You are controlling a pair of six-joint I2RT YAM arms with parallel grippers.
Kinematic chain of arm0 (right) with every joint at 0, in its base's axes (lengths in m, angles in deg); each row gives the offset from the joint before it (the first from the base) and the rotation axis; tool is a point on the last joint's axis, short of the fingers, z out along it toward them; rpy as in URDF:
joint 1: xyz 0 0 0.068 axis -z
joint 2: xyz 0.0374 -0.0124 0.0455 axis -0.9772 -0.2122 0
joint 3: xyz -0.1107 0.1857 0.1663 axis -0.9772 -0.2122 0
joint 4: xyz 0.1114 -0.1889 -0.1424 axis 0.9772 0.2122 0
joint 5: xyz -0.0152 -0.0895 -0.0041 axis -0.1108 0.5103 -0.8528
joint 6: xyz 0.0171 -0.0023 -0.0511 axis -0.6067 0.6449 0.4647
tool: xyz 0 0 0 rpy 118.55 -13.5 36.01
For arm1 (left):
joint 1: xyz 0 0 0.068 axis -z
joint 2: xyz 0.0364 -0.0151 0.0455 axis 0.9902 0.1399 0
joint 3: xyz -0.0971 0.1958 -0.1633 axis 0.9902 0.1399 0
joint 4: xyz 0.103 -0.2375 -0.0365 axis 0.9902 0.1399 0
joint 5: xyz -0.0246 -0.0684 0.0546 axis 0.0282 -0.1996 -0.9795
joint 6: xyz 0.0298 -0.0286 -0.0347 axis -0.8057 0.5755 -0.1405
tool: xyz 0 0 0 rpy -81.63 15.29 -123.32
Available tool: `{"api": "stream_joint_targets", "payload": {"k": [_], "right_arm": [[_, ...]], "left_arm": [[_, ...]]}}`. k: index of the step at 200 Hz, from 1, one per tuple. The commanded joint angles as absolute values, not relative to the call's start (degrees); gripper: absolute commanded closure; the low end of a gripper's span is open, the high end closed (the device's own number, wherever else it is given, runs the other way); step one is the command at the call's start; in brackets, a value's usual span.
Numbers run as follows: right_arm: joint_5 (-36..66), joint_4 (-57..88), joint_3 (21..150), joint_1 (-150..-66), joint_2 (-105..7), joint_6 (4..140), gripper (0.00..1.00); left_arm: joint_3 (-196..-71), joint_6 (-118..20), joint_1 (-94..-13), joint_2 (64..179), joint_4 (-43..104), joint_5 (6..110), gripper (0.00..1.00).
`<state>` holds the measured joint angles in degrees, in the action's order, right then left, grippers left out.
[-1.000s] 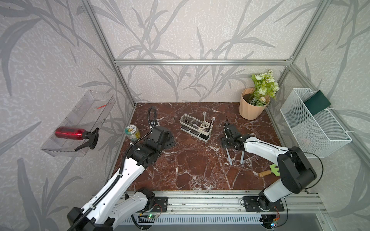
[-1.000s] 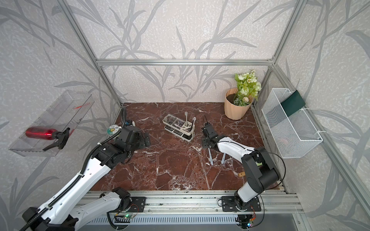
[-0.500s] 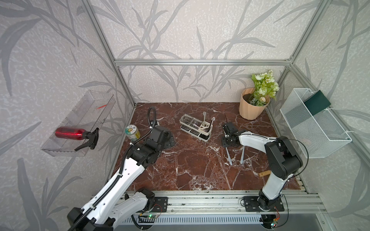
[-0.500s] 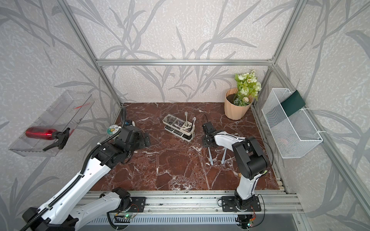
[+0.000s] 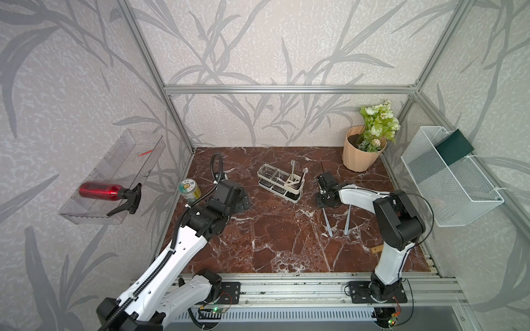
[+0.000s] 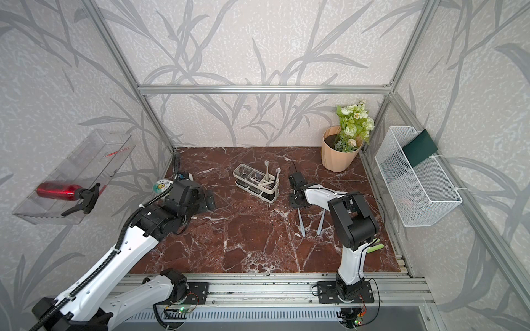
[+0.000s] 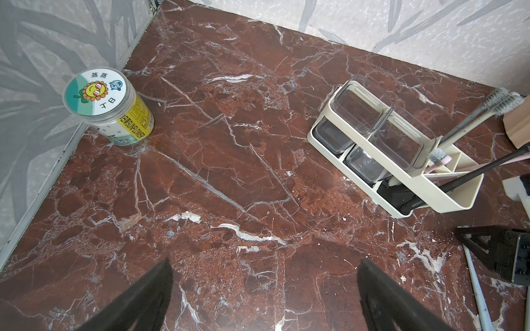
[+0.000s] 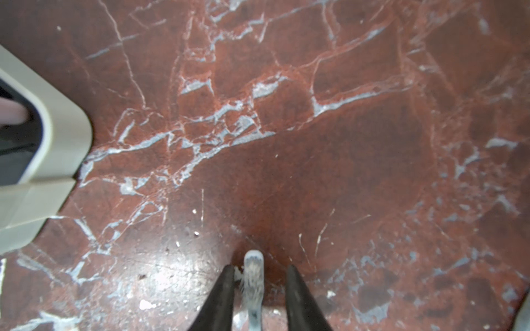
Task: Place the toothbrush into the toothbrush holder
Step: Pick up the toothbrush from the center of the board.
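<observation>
Narrower than before, right gripper (image 8: 259, 268) straddled, fingers (image 8: 220, 298) not touching, a pale-blue plastic toothbrush (image 8: 253, 286) four o'clock of the cream rectangular holder (image 5: 294, 197); left gripper (image 7: 264, 260) gaped.

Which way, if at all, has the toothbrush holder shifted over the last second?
No. In both top views the toothbrush holder stands where it did, at the same angle and the same spacing from the flower pot.

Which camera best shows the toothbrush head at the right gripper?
Right wrist: the toothbrush head sits close up inside the right gripper. Both top views show only its handle; left wrist too.
</observation>
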<state>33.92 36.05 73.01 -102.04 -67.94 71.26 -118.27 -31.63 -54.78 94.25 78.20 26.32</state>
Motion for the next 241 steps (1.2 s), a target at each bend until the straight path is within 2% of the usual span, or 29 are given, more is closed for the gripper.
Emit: {"api": "stream_joint_targets", "payload": {"k": [1,155,220,241], "right_arm": [[34.9,38.0,73.1,-101.8,-69.5,70.9,0.70],[35.0,40.1,73.6,-101.8,-70.4,69.5,0.86],[32.9,40.0,73.6,-101.8,-67.9,68.4,1.00],[32.0,39.9,73.6,-101.7,-66.5,67.8,1.00]], "left_arm": [[-117.9,-31.0,-55.2,94.2,78.0,26.1,0.01],[-117.9,-30.9,-55.9,94.6,78.0,26.9,0.01],[-118.0,-31.0,-55.9,94.7,78.1,27.0,0.01],[-118.0,-31.1,-56.0,94.8,78.2,27.1,0.01]]}}
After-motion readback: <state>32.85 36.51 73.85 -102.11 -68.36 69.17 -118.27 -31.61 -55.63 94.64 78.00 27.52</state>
